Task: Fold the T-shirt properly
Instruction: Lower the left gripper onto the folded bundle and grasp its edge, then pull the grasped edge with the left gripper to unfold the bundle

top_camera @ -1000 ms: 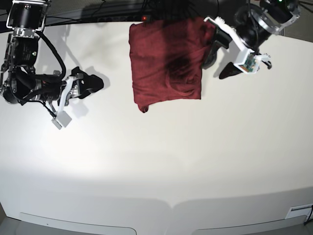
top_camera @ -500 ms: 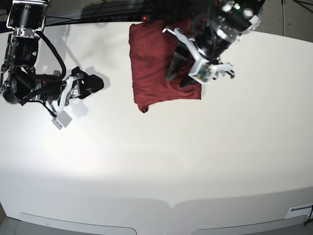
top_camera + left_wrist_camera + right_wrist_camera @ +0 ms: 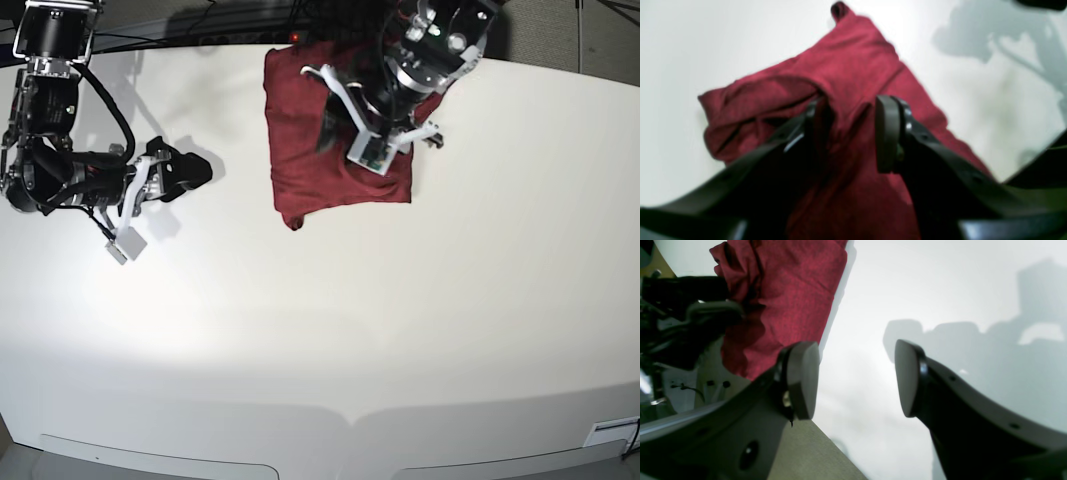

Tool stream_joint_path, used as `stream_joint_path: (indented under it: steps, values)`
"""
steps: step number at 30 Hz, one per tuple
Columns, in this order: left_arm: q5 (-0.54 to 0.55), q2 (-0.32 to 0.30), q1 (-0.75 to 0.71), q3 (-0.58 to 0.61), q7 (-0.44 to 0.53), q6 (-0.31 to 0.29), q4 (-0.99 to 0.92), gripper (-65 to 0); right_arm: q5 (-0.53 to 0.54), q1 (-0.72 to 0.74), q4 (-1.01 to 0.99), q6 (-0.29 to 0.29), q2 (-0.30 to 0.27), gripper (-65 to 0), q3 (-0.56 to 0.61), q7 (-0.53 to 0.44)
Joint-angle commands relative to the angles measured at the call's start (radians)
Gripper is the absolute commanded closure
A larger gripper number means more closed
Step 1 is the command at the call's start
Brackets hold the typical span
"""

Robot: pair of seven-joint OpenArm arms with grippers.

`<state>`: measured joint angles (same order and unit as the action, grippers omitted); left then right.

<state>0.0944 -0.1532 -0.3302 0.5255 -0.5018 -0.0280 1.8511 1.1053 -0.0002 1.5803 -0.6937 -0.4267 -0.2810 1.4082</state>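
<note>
Left gripper (image 3: 846, 133) hangs part open over the T-shirt (image 3: 300, 140) on the bench (image 3: 400, 320). Right gripper (image 3: 857, 380) hangs wide open, empty, well apart.

T-shirt (image 3: 300, 150) | maroon | folded rectangle, rumpled | table's far edge

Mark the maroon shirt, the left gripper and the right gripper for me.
Maroon long-sleeved T-shirt (image 3: 300, 150): base view, bare cloth on its left half.
Left gripper (image 3: 848, 133): left wrist view, midway between its jaws, over the cloth.
Right gripper (image 3: 857, 380): right wrist view, midway between open jaws, above bare table.
</note>
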Motion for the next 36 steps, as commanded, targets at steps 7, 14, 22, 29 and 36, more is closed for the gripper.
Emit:
stream_joint_path:
  steps: [7,14,22,29,36]
  values:
    - [-0.047,0.023,0.004,0.0,0.031,0.002,-0.043,-21.4,0.023,0.016,0.016,-0.004,-0.014,-36.0,-0.007,-0.012]
    - [-0.118,0.022,0.03,-0.001,0.028,0.061,-0.034,0.0,0.023,0.016,0.016,-0.004,-0.014,-36.0,-0.007,-0.012]
    - [-0.278,0.019,0.051,-0.003,-0.006,0.145,-0.034,0.0,0.023,0.016,0.016,-0.004,-0.014,-36.0,-0.007,-0.012]
    - [-0.277,0.017,0.05,-0.003,-0.015,0.145,-0.032,0.0,0.023,0.016,0.016,-0.004,-0.014,-36.0,-0.007,-0.012]
    - [-0.251,0.017,0.051,-0.003,-0.014,0.145,-0.032,-17.0,0.023,0.016,0.016,-0.004,-0.014,-36.0,-0.007,-0.012]
